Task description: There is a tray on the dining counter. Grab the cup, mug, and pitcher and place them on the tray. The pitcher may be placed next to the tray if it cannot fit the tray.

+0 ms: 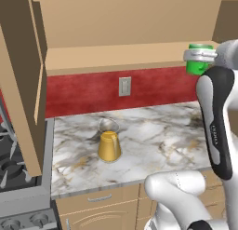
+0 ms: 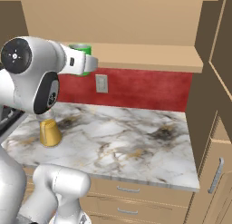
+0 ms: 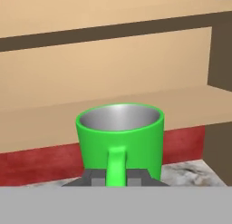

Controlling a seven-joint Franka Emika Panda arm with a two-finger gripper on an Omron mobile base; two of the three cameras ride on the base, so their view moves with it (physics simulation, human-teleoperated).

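Hand view shows the jaws closed narrow on the handle of the mug (image 3: 120, 139) – the gripper (image 3: 116, 177) holds it upright, high above the marble counter (image 1: 153, 136). On that counter, well apart, the pitcher (image 1: 109, 140) stands before the red wall (image 1: 153, 87).

Arm lettering: we see a small dark mark on the robot arm (image 1: 214, 131), too blurred to read.
Other text: we find none legible.

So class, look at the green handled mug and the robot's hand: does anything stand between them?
Nothing does. The hand is shut on the handle of the bright green cylindrical mug, which it holds raised above the marble countertop.
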